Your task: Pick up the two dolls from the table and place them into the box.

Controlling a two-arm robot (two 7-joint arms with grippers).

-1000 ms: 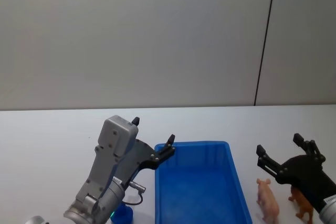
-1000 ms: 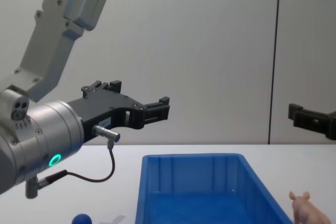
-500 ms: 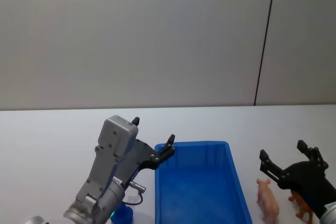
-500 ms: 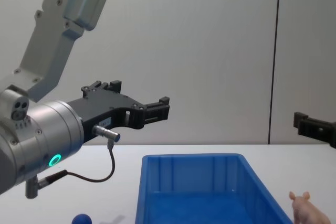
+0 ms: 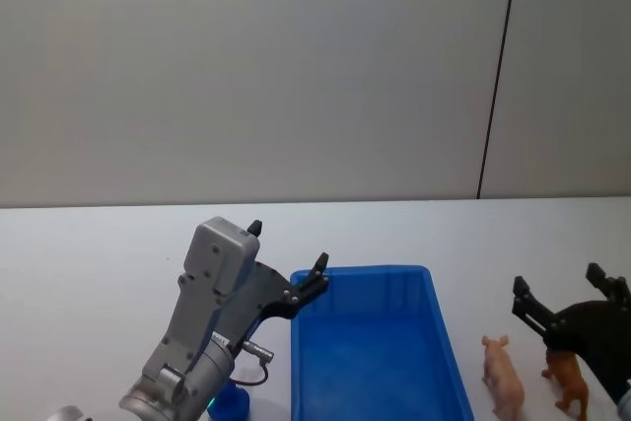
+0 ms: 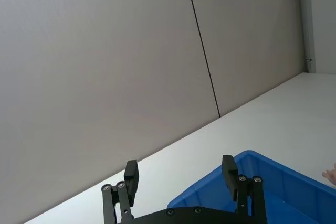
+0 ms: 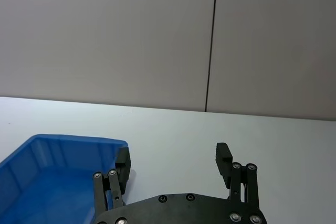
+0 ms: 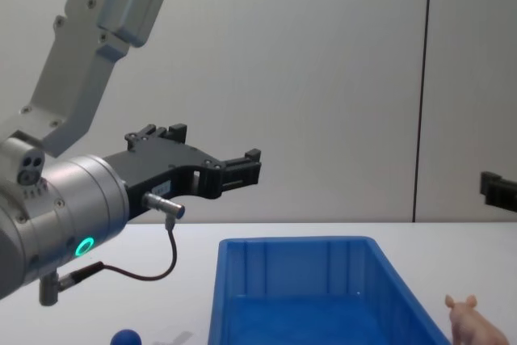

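Head view: the left gripper (image 5: 288, 246), fingers spread and empty, hovers at the far left corner of the box (image 5: 365, 270), which sits by the table's (image 5: 99, 253) near edge. The right gripper (image 5: 558, 280), likewise spread, hangs above the brown doll (image 5: 569, 380). The pink pig (image 5: 503, 374) stands between that doll and the box. A round blue object (image 5: 232, 401) lies just left of the box.

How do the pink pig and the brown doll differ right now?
The pink pig is pale and looks the larger; the brown doll is orange-brown and smaller. The pig stands nearer the blue box, clear of any gripper; the brown doll stands farther right, partly hidden by the open right gripper. Both stand upright on the table, outside the box. The left gripper hangs open at the box's left.
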